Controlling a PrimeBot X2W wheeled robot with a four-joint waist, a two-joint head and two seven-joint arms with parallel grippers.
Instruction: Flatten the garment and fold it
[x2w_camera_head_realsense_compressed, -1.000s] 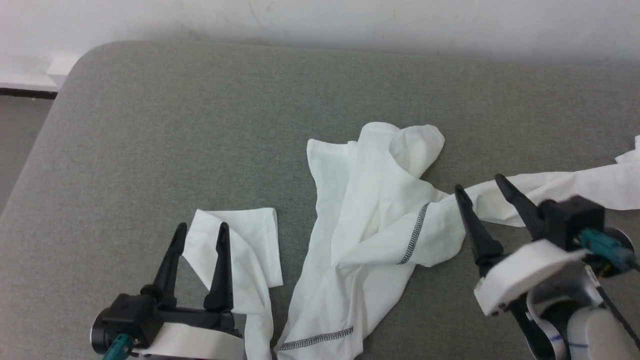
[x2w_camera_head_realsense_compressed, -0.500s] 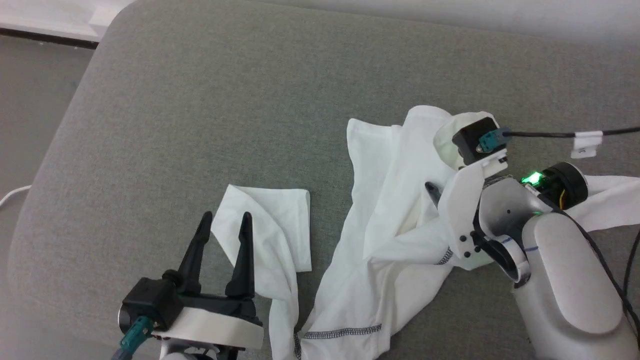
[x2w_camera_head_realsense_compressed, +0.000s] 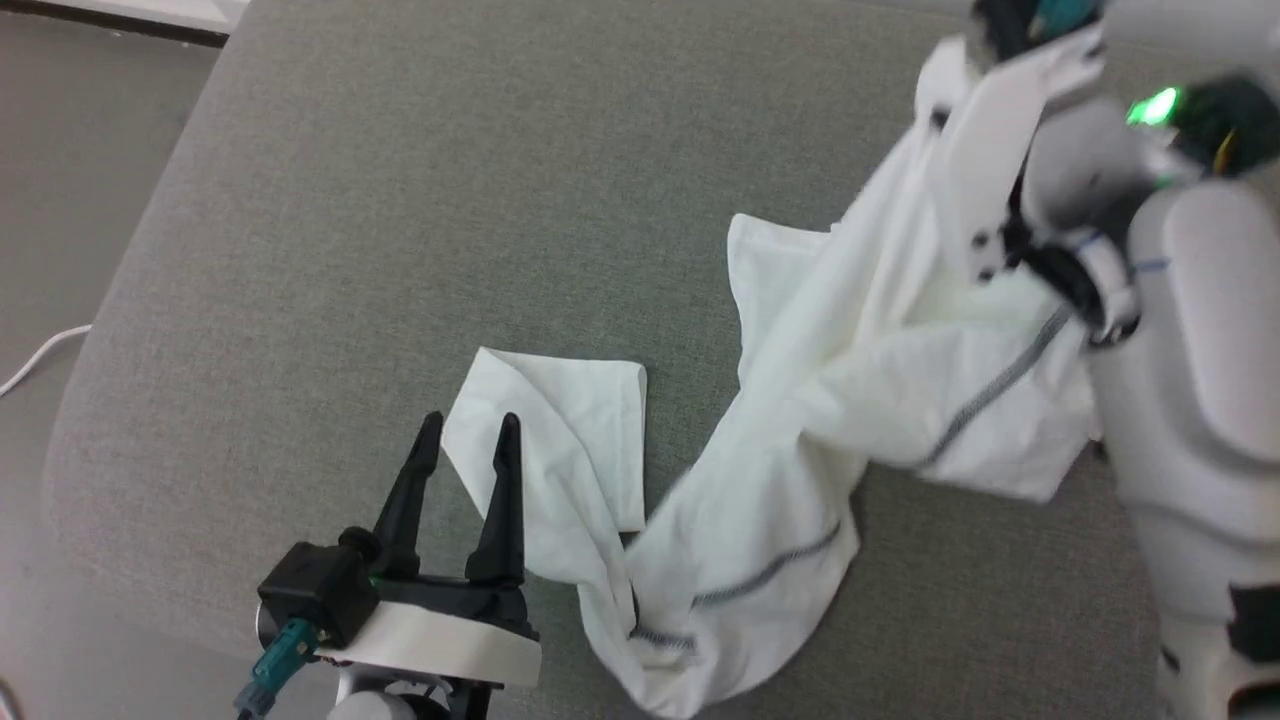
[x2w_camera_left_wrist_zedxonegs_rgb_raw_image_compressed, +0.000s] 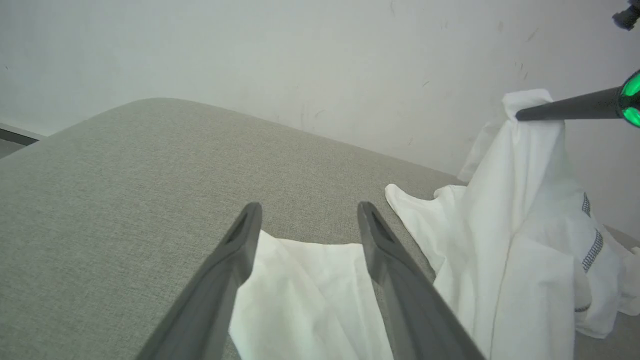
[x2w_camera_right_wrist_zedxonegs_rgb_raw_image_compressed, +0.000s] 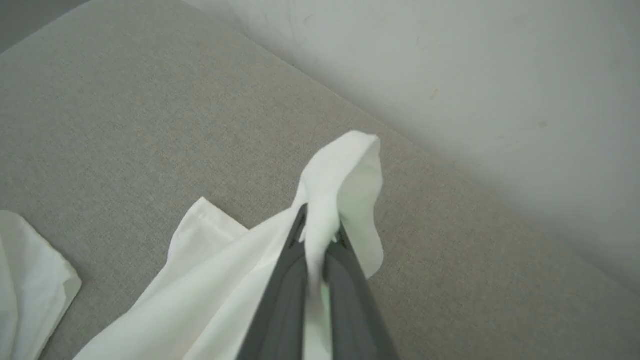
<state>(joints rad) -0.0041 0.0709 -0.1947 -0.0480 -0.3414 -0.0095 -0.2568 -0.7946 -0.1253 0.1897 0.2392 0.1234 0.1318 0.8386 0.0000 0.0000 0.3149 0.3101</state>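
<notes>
Right claw (x2w_camera_right_wrist_zedxonegs_rgb_raw_image_compressed: 320, 225) has snapped closed on the garment (x2w_camera_head_realsense_compressed: 850, 400) and raised a bunch of it.
A second ago its jaws stood spread over the cloth. Now they clench a white fold, and the fabric hangs from the tips, trailing down to the grey cushion (x2w_camera_head_realsense_compressed: 400, 200) below and toward the left claw (x2w_camera_head_realsense_compressed: 470, 420). That claw stays released, its fingers spread above a flat flap of the same shirt. This looks like a lift to shake the crumple out; no folding has begun. Count: one garment, two claws, one cushion.
</notes>
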